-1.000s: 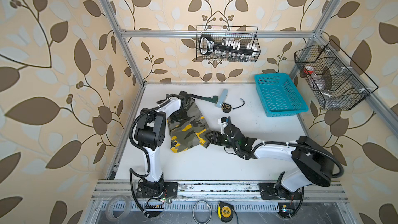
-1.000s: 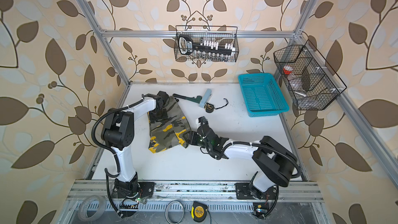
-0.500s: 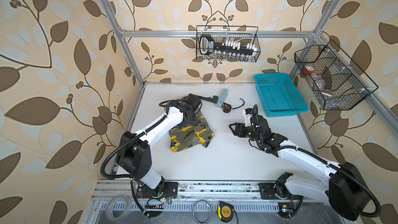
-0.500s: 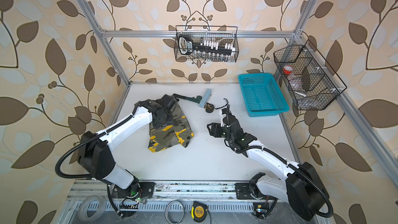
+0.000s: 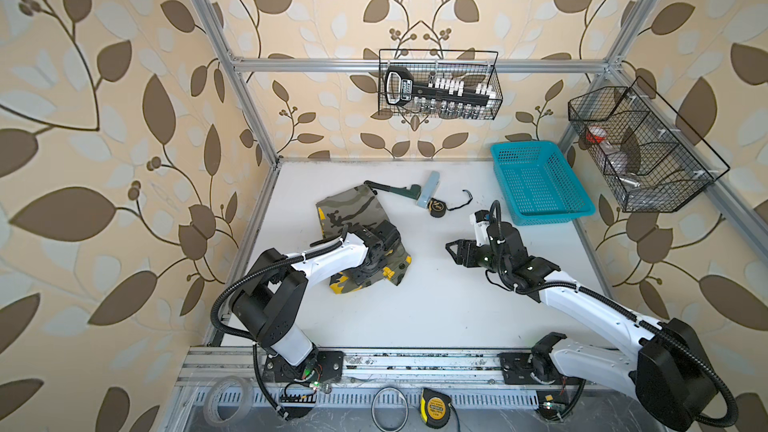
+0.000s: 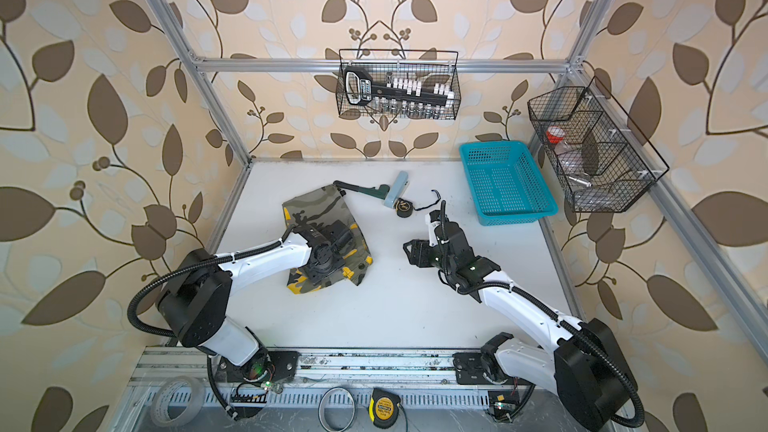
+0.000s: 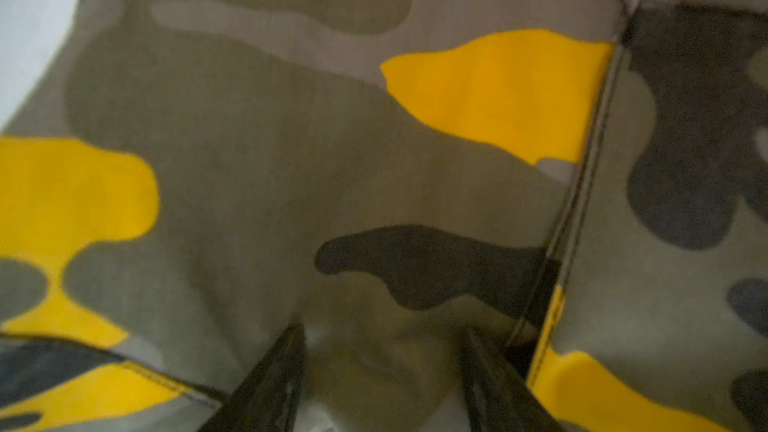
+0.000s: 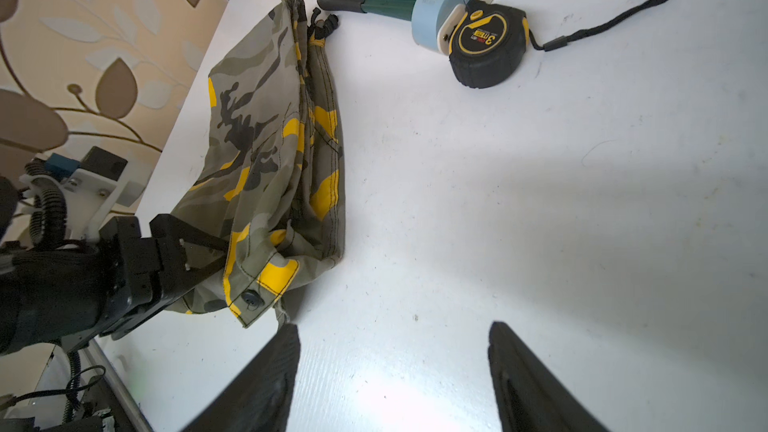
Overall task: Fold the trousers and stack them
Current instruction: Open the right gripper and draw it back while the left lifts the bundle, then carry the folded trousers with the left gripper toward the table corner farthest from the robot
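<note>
The left gripper [image 7: 383, 330] stands nose-down on the trousers [image 5: 353, 209], its jaws held apart with a hump of camouflage cloth rising between them. From here I cannot tell whether they pinch that hump or only press on it. In the right wrist view its tips vanish under a flap with a black button, at the near end of the bundle.

The right gripper [image 8: 393, 326] hangs over bare tabletop [image 5: 436, 313] with jaws released and nothing between them. It points toward the trousers, near them but not touching.

The trousers lie folded into a short bundle on the left side of the tabletop, with several layers showing along one edge and a drawstring end at the far corner. Just past that corner lies a wrench [image 5: 390, 189], its head at a pale blue block [image 5: 430, 189]. A black tape measure [image 5: 437, 206] touches the block, its cord trailing away. A turquoise basket [image 5: 540, 184] sits in the far right corner, well apart from the cloth
</note>
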Controlling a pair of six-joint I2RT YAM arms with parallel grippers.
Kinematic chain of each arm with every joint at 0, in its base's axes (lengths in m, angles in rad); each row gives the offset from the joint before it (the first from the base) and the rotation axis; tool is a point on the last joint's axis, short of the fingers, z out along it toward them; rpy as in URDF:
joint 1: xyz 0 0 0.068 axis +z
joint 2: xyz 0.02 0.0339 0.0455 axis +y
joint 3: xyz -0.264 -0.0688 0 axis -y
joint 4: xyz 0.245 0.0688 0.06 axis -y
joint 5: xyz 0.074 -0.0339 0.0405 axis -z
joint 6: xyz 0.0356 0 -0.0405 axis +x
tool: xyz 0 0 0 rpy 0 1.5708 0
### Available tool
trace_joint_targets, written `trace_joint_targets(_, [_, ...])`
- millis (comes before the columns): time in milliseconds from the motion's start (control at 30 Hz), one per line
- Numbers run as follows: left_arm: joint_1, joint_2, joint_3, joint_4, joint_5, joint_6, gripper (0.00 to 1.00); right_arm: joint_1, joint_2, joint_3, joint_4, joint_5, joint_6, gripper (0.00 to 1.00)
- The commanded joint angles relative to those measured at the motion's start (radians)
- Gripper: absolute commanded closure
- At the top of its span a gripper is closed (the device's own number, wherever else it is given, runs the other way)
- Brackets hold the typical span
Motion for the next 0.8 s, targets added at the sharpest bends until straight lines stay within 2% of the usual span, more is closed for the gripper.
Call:
trace_joint_targets(0, [0.049,0.037,-0.028,-0.002,-0.088,0.02,0.39,-0.003,-0.018,-0.017,-0.021,-0.015,-0.023,0.28])
trace_joint_targets(233, [0.227,0.138,-0.021,0.069,-0.092,0.255,0.39,-0.003,-0.035,-0.02,-0.034,-0.009,-0.022,0.27])
trace_joint_targets(400, [0.345,0.212,0.085,0.067,-0.132,0.433,0.39,-0.003,-0.037,-0.018,-0.038,-0.012,-0.022,0.27])
trace_joint_targets(500, [0.421,0.249,0.14,0.085,-0.102,0.495,0.39,-0.003,-0.035,-0.015,-0.036,-0.013,-0.023,0.28])
trace_joint_targets(633, [0.447,0.31,0.243,0.056,-0.07,0.565,0.39,-0.004,-0.033,-0.008,-0.042,-0.018,-0.027,0.27])
trace_joint_targets(733, [0.449,0.29,0.292,0.02,-0.137,0.625,0.38,-0.007,-0.054,-0.011,-0.054,-0.015,-0.034,0.27])
trace_joint_targets(767, [0.45,0.276,0.318,-0.011,-0.169,0.64,0.33,-0.008,-0.062,-0.012,-0.059,-0.018,-0.036,0.27])
